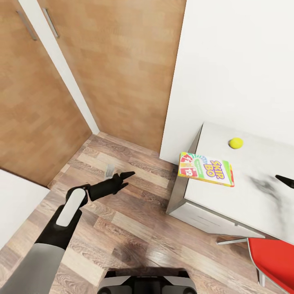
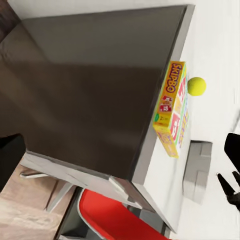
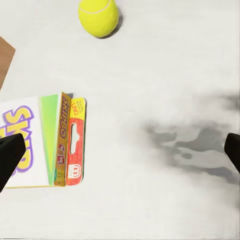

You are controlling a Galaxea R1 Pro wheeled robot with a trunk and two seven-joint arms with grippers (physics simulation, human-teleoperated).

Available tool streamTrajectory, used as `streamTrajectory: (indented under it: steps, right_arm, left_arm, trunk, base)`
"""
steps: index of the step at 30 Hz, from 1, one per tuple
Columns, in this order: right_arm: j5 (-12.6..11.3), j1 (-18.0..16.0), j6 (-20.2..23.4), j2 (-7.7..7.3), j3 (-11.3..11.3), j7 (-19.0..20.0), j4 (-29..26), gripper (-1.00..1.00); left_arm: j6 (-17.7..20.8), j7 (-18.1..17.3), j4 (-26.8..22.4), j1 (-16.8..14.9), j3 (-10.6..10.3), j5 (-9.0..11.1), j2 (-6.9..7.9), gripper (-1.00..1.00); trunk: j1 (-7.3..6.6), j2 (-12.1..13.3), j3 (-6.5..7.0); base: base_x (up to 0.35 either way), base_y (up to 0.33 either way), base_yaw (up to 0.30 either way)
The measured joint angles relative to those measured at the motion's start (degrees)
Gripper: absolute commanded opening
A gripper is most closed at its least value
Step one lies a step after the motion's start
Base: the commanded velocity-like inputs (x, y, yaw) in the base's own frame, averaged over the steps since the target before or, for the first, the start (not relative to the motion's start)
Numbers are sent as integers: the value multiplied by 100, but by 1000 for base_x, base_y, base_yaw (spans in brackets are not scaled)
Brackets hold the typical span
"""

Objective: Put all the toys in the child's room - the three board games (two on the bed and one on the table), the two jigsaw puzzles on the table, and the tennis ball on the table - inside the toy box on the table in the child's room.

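Progress: nothing boxed yet, as far as visible. White-green-red SKIP BO game box point(image 1: 206, 169) lies overhanging the light grey bench point(image 1: 261, 204) corner, forward-right of the left gripper point(image 1: 122, 179), which hangs over wood-plank floor point(image 1: 134, 228), wide open, empty. Small yellow-green tennis ball point(image 1: 235, 143) sits beyond the box. Right gripper point(image 3: 120, 155) is spread wide, empty. Room: white wall, wooden wardrobe doors point(image 1: 122, 61), red chair point(image 1: 273, 261).

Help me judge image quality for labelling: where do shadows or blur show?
Head view: a smudgy dark shadow on the table near the right end effector, otherwise sharp. Right wrist view: the same mottled shadow, tennis ball crisp. Left wrist view: the table side is dim.
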Motion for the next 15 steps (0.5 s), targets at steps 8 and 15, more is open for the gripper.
streamTrajectory:
  steps: [8, 15]
  right_arm:
    - [6, 264, -164, 40, -165, 41, -166, 100]
    - [1, 350, -188, 63, -187, 101, -219, 100]
  left_arm:
    - [-774, -2330, 995, 1, -14, -1251, -80, 100]
    - [-1406, -3237, 1483, 6, -23, -1751, -106, 100]
  trunk:
    - [0, 0, 0]
    - [0, 0, 0]
  base:
    - [0, 0, 0]
    - [0, 0, -46]
